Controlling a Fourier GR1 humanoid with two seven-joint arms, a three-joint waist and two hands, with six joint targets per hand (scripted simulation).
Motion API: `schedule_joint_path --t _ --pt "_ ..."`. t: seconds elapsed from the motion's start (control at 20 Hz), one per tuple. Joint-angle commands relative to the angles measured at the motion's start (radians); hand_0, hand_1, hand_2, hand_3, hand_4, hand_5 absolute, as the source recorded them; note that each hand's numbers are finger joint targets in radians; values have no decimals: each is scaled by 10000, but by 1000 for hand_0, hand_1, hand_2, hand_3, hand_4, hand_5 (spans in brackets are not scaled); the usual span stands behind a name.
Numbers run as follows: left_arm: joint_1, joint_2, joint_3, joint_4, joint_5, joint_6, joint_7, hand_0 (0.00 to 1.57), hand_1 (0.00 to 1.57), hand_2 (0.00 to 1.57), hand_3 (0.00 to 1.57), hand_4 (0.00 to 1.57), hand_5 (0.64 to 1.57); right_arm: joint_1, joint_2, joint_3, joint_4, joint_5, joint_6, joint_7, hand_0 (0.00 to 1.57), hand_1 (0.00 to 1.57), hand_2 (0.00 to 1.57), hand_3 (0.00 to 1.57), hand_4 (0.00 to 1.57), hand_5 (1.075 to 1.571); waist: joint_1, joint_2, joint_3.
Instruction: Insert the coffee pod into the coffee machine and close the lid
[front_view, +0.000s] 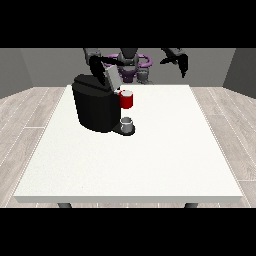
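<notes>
Apparently the pod is seated in the coffee machine (97, 107) near the bench's (165, 155) far-left corner, so next the lid (113, 76), beside one hand (98, 64) with unreadable fingers, needs pressing down.

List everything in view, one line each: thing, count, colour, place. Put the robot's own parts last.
table: one, white, fills the middle of the view, on dark legs.
coffee machine: one, black, on the table's far part at the view's left.
lid: one, grey, raised and tilted above the machine's top.
pod holder: one, red, at the machine's front, above the cup.
cup: one, grey, on the machine's base under the red part.
floor: light wood planks, round the table.
robot body: one, dark with purple, behind the table's far edge.
hand at the view's left: one, black, by the raised lid.
hand at the view's right: one, black, raised above the table's far edge, holding nothing.
</notes>
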Motion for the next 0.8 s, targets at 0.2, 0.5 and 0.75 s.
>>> schedule_joint_path --t 0.2,0.5,0.75 --pt "208 355 -11 -411 160 -68 632 0 0 0 0 347 1571 -632 80 504 127 456 95 -146 0 0 0 0 214 1571 28 64 6" --pt "138 -8 -538 -740 -127 194 383 0 0 0 0 358 1571 -1721 46 485 548 842 -282 -527 0 0 0 0 107 1571 539 842 6" --pt "58 393 -82 -233 74 153 274 0 0 0 0 385 1571 -2205 763 1054 343 1002 -231 247 0 0 0 0 0 1571 200 530 3"
